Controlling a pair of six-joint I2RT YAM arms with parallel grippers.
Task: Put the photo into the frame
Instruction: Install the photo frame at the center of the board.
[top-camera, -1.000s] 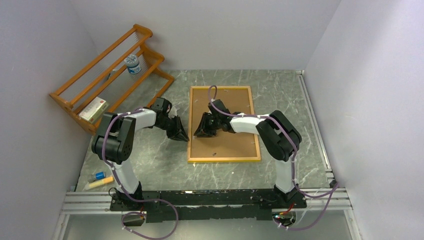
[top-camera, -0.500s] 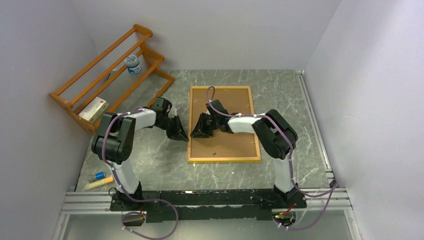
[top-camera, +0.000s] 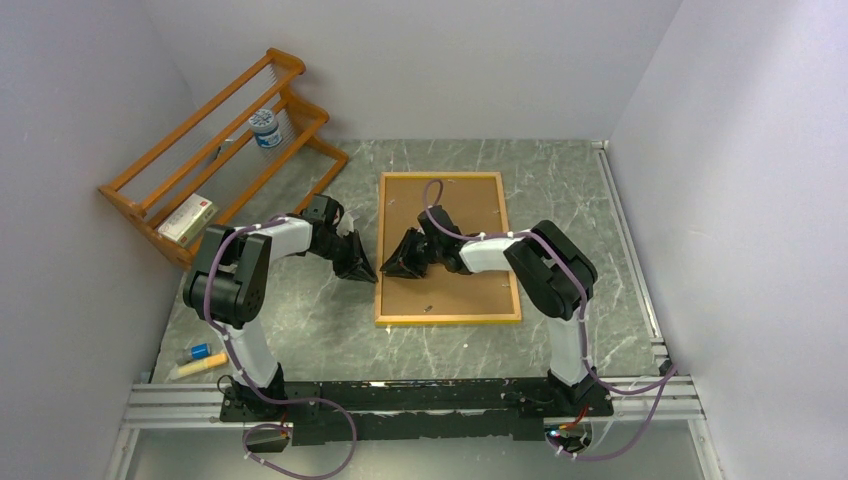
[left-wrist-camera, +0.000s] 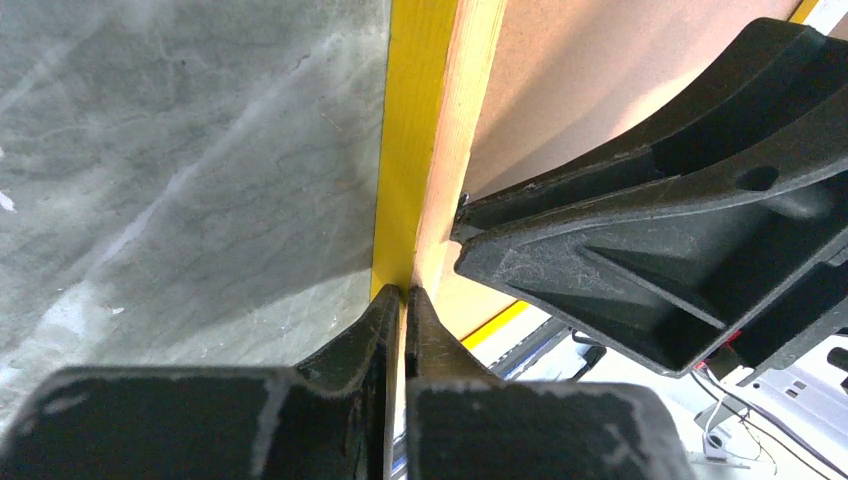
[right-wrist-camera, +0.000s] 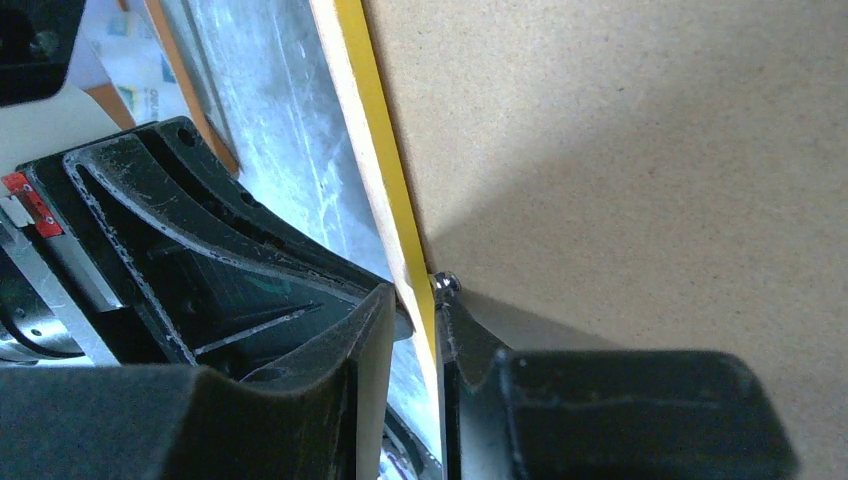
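The frame (top-camera: 450, 319) lies face down mid-table, wood-orange border up, with the brown hardboard panel (top-camera: 465, 205) set in it. The photo is hidden. My left gripper (top-camera: 366, 272) is shut and empty; in the left wrist view its tips (left-wrist-camera: 403, 295) touch the frame's yellow outer edge (left-wrist-camera: 405, 120) from the left. My right gripper (top-camera: 392, 268) sits over the frame's left border. In the right wrist view it (right-wrist-camera: 415, 300) is narrowly open astride the yellow border (right-wrist-camera: 375, 150). One finger is outside it; the other is on the hardboard (right-wrist-camera: 620, 130) by a small metal tab (right-wrist-camera: 445, 284).
An orange-brown slatted rack (top-camera: 215, 150) leans at the back left, holding a small tub (top-camera: 265, 128) and a box (top-camera: 187, 218). A blue-capped tube and a stick (top-camera: 200, 358) lie at the near left. A metal rail (top-camera: 420, 392) runs along the near edge.
My right gripper has slid left across the hardboard to the frame's left border. The left arm and the frame have not moved.
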